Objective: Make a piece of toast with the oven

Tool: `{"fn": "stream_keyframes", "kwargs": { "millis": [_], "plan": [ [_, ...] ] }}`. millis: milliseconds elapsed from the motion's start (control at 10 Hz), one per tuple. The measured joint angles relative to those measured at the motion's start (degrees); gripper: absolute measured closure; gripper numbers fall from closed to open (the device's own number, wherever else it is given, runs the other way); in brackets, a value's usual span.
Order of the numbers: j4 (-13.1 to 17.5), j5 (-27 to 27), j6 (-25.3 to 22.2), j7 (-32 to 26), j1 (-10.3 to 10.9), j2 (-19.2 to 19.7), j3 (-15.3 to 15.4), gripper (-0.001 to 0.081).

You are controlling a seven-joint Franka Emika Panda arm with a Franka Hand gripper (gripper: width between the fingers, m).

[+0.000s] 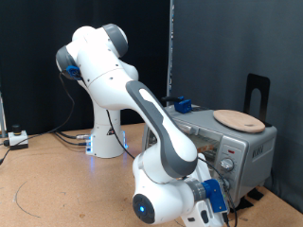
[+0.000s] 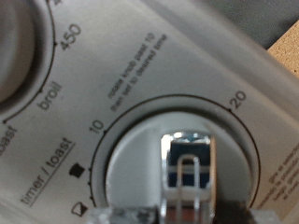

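Exterior view shows the oven (image 1: 230,140) sitting at the right of the picture on the tabletop (image 1: 57,180), a boxy silver-grey unit with its knob panel facing the lower left. On its roof lies a round tan wooden board (image 1: 238,119), and a small blue object (image 1: 183,105) sits near the roof's far left corner. No slice of bread shows in either picture; whether it lies behind the glass door I cannot make out from this angle.

Low at the oven's front, the white arm (image 1: 123,85) bends down from its base (image 1: 106,142) and brings the gripper (image 1: 220,192) right up against the knob panel. From here the wrist hides the fingers, so the outside camera does not show their grip.

Wrist view settles it closer in: the camera looks straight at the panel, where a round silver knob (image 2: 182,159) labelled "timer / toast" fills the lower middle, with marks 10 and 20 around its dial and the words "rotate knob past 10". The knob's raised shiny ridge stands just in front of the dark fingers (image 2: 149,213), which seem clenched on it, though they are blurred and cropped by the picture's edge. Part of a second dial (image 2: 23,47), marked 450 and broil, sits beside it.
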Motion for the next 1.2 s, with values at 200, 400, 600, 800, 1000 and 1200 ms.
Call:
{"fn": "stream_keyframes", "kwargs": {
  "millis": [200, 400, 600, 800, 1000, 1200],
  "plan": [
    [0.1, -0.4, 0.2, -2.0, 0.0, 0.0, 0.1, 0.0710],
    [0.2, -1.2, 0.4, -3.7, 0.1, -0.2, 0.2, 0.0710],
    [0.2, -1.4, 0.5, -3.7, 0.2, -0.3, 0.2, 0.0710],
    [0.2, -1.6, 0.5, -3.5, 0.2, -0.3, 0.2, 0.0710],
    [0.3, -1.6, 0.7, -3.2, 0.2, -0.3, 0.2, 0.0710],
    [1.2, -1.6, 1.0, -2.4, -0.4, -1.2, 0.0, 0.0650]
  ]
}}
